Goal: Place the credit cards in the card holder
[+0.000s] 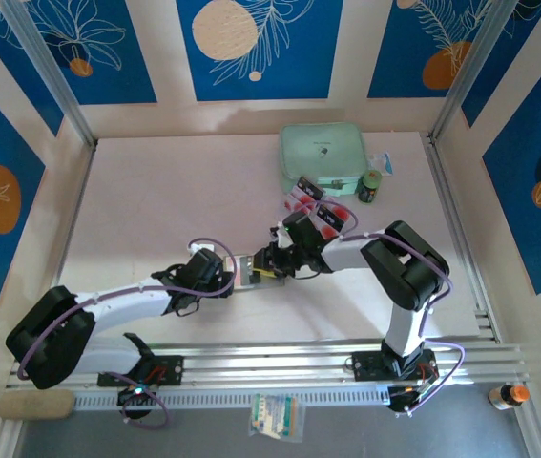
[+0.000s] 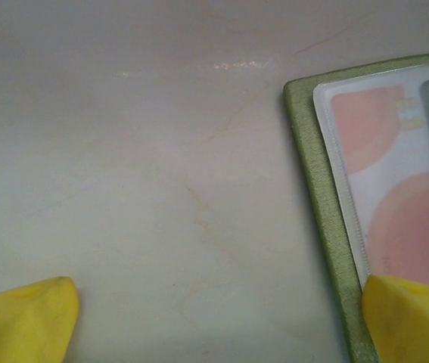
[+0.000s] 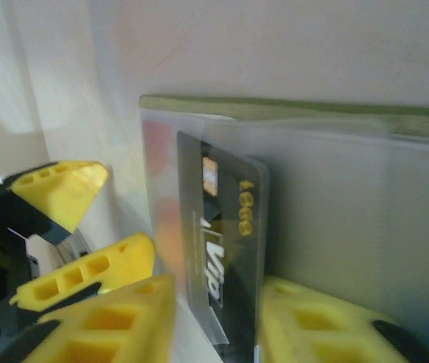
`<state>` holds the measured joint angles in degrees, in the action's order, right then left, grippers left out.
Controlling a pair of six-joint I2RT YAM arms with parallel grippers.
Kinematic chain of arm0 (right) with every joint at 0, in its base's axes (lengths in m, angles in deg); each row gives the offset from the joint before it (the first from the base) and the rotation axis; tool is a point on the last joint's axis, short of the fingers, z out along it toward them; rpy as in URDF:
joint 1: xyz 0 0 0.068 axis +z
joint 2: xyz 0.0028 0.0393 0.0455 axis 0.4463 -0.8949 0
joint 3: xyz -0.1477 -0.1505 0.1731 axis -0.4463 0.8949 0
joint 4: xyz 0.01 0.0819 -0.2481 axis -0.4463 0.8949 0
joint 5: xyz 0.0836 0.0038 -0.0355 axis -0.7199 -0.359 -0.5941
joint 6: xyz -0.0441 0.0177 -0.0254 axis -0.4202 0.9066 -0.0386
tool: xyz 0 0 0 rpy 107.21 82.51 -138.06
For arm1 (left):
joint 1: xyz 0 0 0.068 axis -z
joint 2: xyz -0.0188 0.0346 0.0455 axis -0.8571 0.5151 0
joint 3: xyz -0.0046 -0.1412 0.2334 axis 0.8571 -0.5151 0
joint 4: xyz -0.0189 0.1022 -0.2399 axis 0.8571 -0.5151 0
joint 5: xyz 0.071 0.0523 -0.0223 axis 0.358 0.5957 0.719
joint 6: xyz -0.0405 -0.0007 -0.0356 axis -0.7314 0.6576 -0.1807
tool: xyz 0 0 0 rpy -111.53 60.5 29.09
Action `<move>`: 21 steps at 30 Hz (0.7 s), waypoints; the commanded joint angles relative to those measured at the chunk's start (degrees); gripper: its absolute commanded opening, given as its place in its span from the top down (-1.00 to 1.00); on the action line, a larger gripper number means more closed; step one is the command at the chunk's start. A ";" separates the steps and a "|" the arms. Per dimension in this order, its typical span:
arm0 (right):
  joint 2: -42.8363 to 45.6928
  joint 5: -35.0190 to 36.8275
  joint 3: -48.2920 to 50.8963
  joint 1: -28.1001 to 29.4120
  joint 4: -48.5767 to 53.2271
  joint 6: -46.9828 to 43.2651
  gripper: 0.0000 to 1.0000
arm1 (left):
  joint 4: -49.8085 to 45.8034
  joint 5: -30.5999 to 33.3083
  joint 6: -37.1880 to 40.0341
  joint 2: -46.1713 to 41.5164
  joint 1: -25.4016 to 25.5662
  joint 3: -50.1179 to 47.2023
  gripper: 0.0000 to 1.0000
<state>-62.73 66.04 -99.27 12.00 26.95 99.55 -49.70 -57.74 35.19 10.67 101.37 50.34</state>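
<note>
Card holder lies open on the desk a little toward 6 o'clock from the middle, between the two arms. The left gripper is at its 9 o'clock side and the right gripper at its 3 o'clock side. The left wrist view shows its olive edge and a clear sleeve. A pale card with red rounds is already seated in that sleeve.

Left fingers are released and spread wide. One tip rests over the holder's near corner, and the other is well apart from it on bare desk. I judge this to be a steadying press, not a grasp.

In the right wrist view a black card with gold lettering stands partly inside the sleeve. Its far end is under the plastic, and its near end sits between the right fingers, which are opening around it. The contact itself is blurred.

The step in hand is insertion of this black card, roughly half done by my reading. The next move calls for a straight push along the sleeve toward the holder's spine. The card should stay flat so its corner does not catch the plastic lip. The holder must stay pinned, or it may skate across the desk.

More credit cards wait at about 1 o'clock, just beside a mint-green case.
</note>
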 commanded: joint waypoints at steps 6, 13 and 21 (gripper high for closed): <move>5.61 4.10 -5.22 -0.36 21.40 -11.96 0.20 | 0.31 1.12 -0.69 -1.46 -0.68 -0.32 -0.91; 2.40 5.52 -10.26 0.91 24.63 -14.24 0.66 | 0.69 1.38 -0.62 -1.18 -0.66 -0.49 -0.91; -1.60 7.24 -13.11 2.08 25.94 -14.93 0.79 | 1.03 1.23 -0.63 -0.92 -0.62 -0.40 -0.92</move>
<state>-62.64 72.70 -110.92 13.55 50.21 86.04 -49.48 -57.72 35.08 10.15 101.37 50.31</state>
